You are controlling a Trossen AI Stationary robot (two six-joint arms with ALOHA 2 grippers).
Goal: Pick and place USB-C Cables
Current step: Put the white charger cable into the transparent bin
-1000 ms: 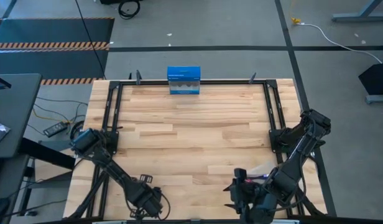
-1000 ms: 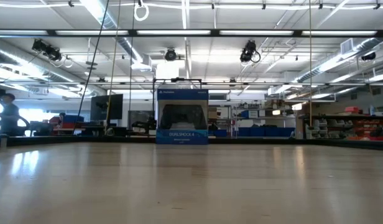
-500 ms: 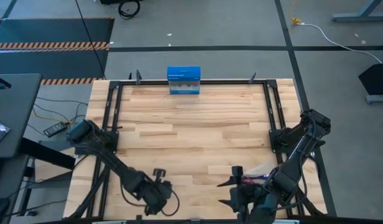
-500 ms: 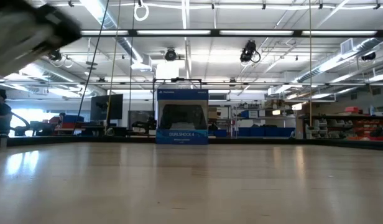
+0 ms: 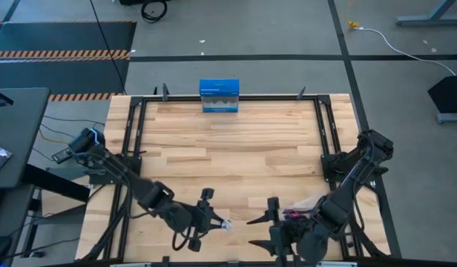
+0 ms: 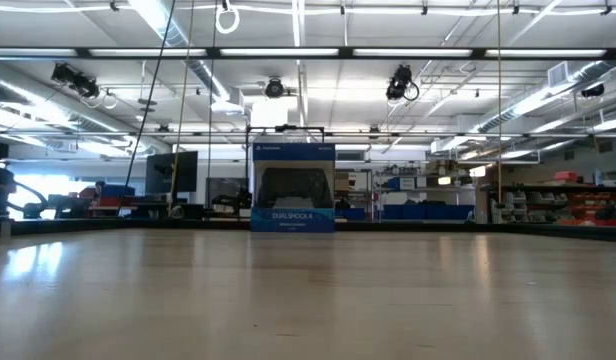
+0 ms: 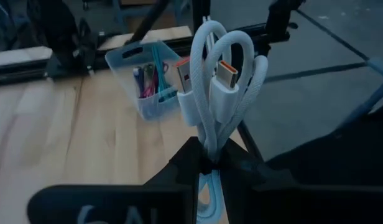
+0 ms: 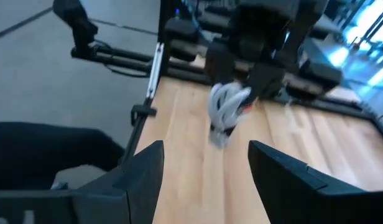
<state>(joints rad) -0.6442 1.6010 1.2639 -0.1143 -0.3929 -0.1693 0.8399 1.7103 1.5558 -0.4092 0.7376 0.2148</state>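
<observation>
The left gripper (image 5: 211, 222) is pinched tight on the white-grey cable (image 7: 219, 87), holding it up over the near edge of the table (image 5: 236, 148) with its loop standing tall, while the right gripper (image 5: 264, 226), fingers wide apart, waits just beside it.

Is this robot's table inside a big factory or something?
Probably a big workshop or warehouse-like lab: the low view shows long ceiling lights and shelves with blue bins behind the wooden table, and the floor has striped hazard tape.
</observation>
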